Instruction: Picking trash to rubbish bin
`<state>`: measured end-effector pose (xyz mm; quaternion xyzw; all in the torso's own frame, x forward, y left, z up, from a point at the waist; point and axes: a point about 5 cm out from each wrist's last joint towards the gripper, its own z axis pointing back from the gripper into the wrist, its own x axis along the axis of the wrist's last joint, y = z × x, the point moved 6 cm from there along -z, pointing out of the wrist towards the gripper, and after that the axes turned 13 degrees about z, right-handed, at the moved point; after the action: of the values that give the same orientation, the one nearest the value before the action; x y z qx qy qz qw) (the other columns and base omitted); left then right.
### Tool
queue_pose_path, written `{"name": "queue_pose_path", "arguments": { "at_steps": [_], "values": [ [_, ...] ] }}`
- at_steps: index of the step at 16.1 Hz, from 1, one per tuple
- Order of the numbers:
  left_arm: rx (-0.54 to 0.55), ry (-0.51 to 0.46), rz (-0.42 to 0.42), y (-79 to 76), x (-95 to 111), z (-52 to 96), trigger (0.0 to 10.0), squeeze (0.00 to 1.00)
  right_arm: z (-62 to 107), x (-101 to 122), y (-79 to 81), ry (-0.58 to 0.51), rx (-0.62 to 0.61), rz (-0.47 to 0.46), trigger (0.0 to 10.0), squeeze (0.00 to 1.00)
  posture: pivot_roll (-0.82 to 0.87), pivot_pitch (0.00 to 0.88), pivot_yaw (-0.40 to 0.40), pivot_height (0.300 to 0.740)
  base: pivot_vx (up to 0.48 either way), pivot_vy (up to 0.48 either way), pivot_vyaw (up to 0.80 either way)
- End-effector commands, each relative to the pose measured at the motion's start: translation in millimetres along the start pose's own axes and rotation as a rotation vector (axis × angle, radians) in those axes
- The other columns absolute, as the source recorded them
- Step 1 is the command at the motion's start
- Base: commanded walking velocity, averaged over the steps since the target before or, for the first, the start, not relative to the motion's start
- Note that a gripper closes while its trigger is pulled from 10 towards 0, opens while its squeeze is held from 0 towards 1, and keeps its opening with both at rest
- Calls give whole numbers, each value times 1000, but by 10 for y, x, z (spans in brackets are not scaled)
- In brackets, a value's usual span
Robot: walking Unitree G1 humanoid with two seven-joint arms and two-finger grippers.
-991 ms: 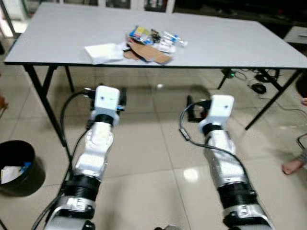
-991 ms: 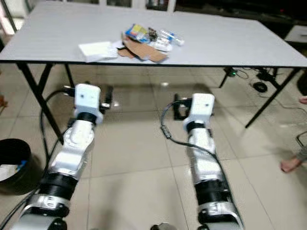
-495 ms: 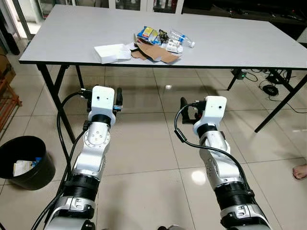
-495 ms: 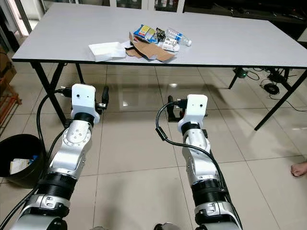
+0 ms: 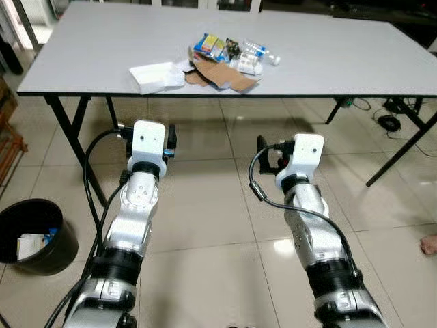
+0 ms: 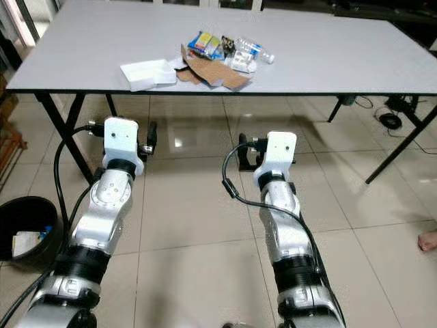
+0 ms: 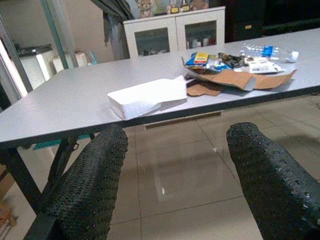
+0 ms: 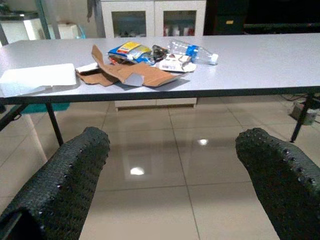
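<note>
Now: I hold both grippers, left (image 7: 172, 187) and right (image 8: 170, 187), wide open, empty, short of table (image 5: 82, 61); trash (image 5: 229, 58) upper center. Risk: arms clip table edge reaching forward.

Trash pile (image 5: 222, 58) on table (image 5: 341, 55) ahead; bin (image 5: 34, 236) at left, on floor.

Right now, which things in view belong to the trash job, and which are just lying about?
Job:
white box
cardboard
snack packet
bottle
bin, on the floor to the robot's left
left gripper and right gripper, both open, short of the table

Lying about:
cables on the floor
cabinet
</note>
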<state>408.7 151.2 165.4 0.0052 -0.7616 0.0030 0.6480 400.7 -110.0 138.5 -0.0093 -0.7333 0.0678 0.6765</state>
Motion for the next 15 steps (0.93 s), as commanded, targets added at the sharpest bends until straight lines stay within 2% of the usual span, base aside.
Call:
{"name": "queue_pose_path", "arguments": {
  "at_steps": [1, 13, 15],
  "values": [
    [-27, -14, -2, -76, 68, -21, 10000, 0, -24, 50, -47, -6, -7, -5, 10000, 0, -60, 70, -98, 740, 371, 0, -587],
    [-44, -27, -22, -111, 127, -34, 10000, 0, -26, 50, -19, -5, 5, -16, 10000, 0, -59, 73, -99, 740, 378, 0, 0],
    [-47, -20, -28, -122, 114, -33, 10000, 0, -27, 34, 2, 2, 12, -32, 10000, 0, -56, 72, -98, 740, 412, 0, -400]
  ]
}}
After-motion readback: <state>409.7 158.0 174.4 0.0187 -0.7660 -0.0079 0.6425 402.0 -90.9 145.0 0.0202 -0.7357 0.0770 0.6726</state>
